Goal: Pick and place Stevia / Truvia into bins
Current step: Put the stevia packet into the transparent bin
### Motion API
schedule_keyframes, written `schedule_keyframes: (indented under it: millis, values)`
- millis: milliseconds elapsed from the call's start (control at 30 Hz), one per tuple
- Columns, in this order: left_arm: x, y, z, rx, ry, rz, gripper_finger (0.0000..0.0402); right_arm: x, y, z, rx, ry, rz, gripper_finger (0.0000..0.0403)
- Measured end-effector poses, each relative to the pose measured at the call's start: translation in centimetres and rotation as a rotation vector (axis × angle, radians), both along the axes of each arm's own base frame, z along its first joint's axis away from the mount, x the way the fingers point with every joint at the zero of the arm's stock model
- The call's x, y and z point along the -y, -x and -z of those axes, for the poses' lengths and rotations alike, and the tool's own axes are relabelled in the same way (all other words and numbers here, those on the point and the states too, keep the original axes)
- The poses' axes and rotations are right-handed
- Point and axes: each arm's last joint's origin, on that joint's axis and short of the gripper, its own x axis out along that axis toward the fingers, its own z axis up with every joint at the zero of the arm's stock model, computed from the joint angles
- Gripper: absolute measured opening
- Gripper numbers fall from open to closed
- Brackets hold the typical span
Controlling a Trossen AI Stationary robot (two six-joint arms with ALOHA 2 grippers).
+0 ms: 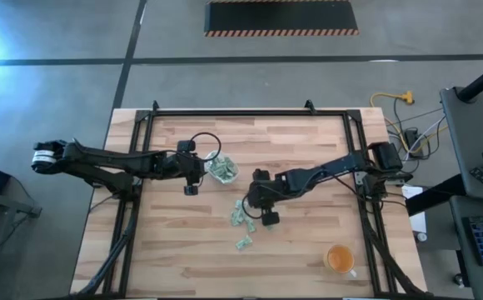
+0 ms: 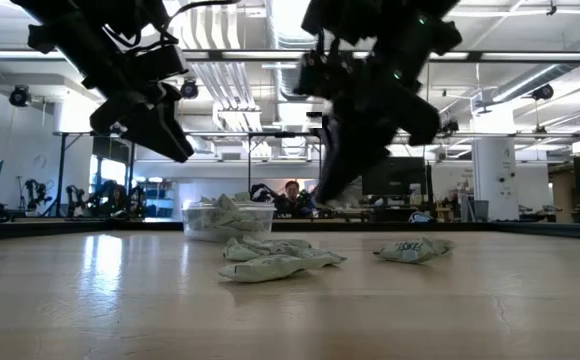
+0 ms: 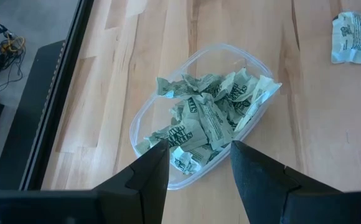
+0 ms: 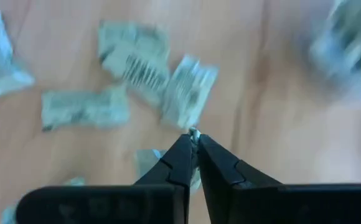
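The clear bin [image 1: 222, 169] [image 3: 199, 112] sits on the table, heaped with crumpled pale-green Stevia packets [image 3: 208, 115]. My left gripper [image 3: 196, 163] [image 1: 193, 171] hovers open just over the bin's left rim and touches nothing. More packets lie loose on the wood [image 1: 240, 217] [image 2: 270, 262] [image 4: 137, 62]. My right gripper [image 4: 193, 140] [image 1: 256, 200] is raised above these loose packets, right of the bin, shut on one packet. One packet [image 3: 353, 36] lies apart from the bin. My right gripper pinches a Stevia packet between its two fingertips; a pale sliver [image 4: 193, 132] shows at the tips. The fingers point down from above. Bits of the packet [image 4: 148, 160] show behind the fingers, clear of the table. Which edge it has, I cannot tell.
An orange cup [image 1: 340, 259] stands near the table's near right corner. A black frame [image 1: 250, 112] runs round the table's far, left and right sides. Bare wood lies along the table's near left part. A person [image 2: 292, 195] shows far behind the table.
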Motion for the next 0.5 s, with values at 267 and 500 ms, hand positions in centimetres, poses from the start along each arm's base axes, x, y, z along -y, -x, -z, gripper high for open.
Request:
schedule_keyframes:
  millis: [267, 500]
  values:
    - [0.0, 0.0, 0.0, -0.001, 0.0, 0.0, 0.0155, 1.6, -3.1, -3.8, 0.271, 0.258, -0.079, 0.0017]
    - [0.0, 0.1, 0.1, -0.018, 0.0, 0.001, 0.0155, 6.1, -4.5, -5.4, 0.452, 0.296, -0.063, 0.0017]
